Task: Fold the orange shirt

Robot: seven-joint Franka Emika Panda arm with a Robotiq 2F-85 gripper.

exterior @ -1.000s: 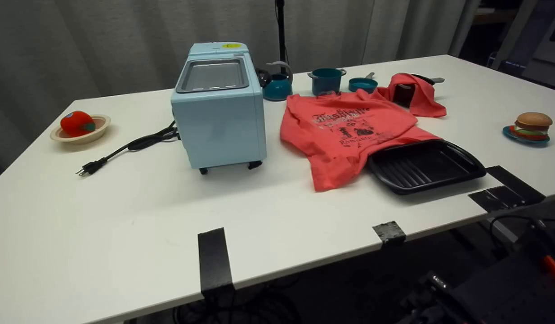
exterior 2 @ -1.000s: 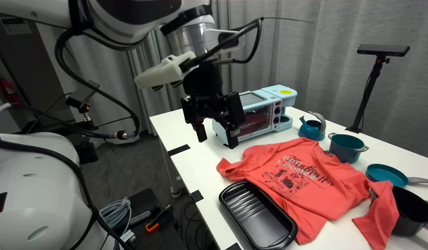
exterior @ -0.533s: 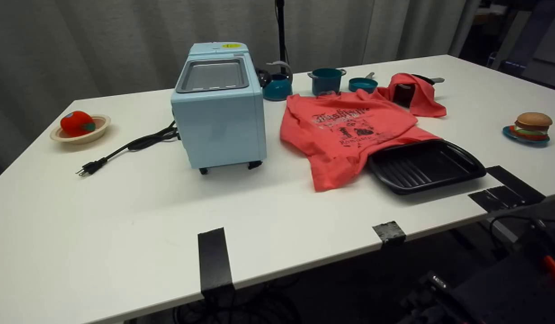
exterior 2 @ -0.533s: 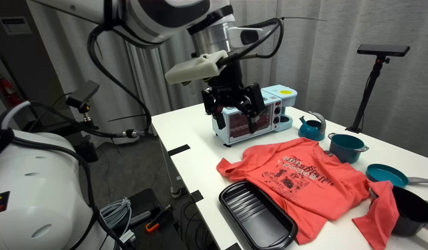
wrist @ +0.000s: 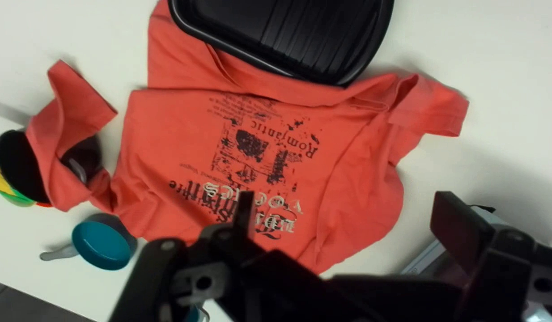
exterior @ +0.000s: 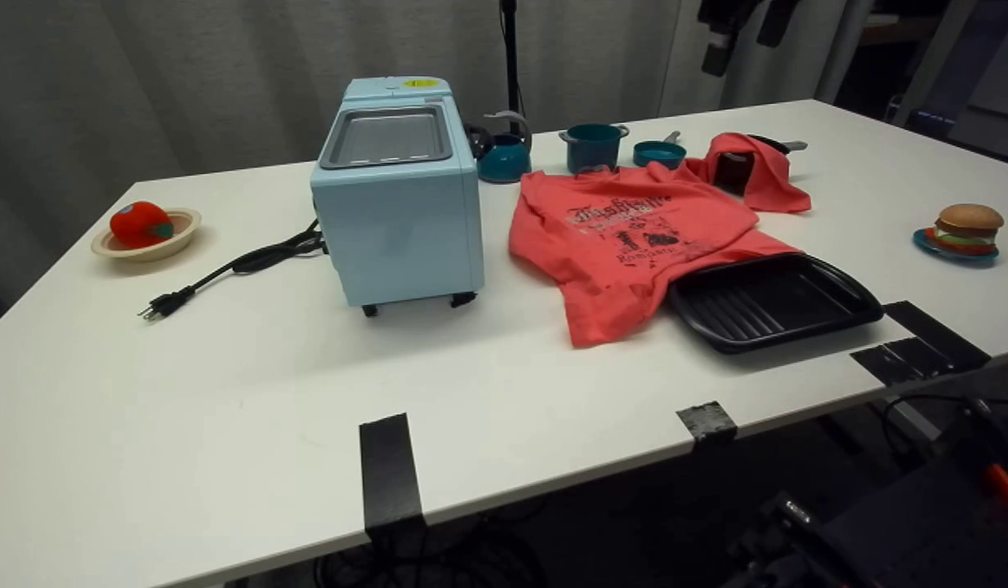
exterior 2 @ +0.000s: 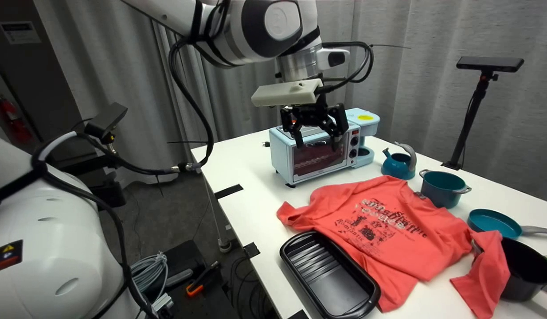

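Observation:
The orange-red shirt (exterior 2: 375, 226) with dark print lies spread and wrinkled on the table in both exterior views (exterior: 635, 229). One sleeve (exterior 2: 488, 266) drapes over a dark pot. The other sleeve (wrist: 437, 107) lies bunched in the wrist view. The shirt's bottom edge is partly covered by a black baking pan (exterior 2: 331, 274). My gripper (exterior 2: 317, 144) is open and empty, high above the table. It shows at the top of an exterior view (exterior: 746, 47). In the wrist view my gripper (wrist: 346, 194) has its jaws wide apart, with the shirt well below them.
A light blue toaster oven (exterior: 402, 220) stands beside the shirt. A teal kettle (exterior 2: 397, 164), teal pot (exterior 2: 444, 188), teal pan (exterior 2: 495, 223) and the dark pot (exterior 2: 526, 266) line its far side. A toy burger (exterior: 965, 230) and a bowl (exterior: 157, 249) lie farther off.
My gripper has moved rightward in an exterior view, and it has come into the top of an exterior view where it was absent. It stays open. The shirt has not moved.

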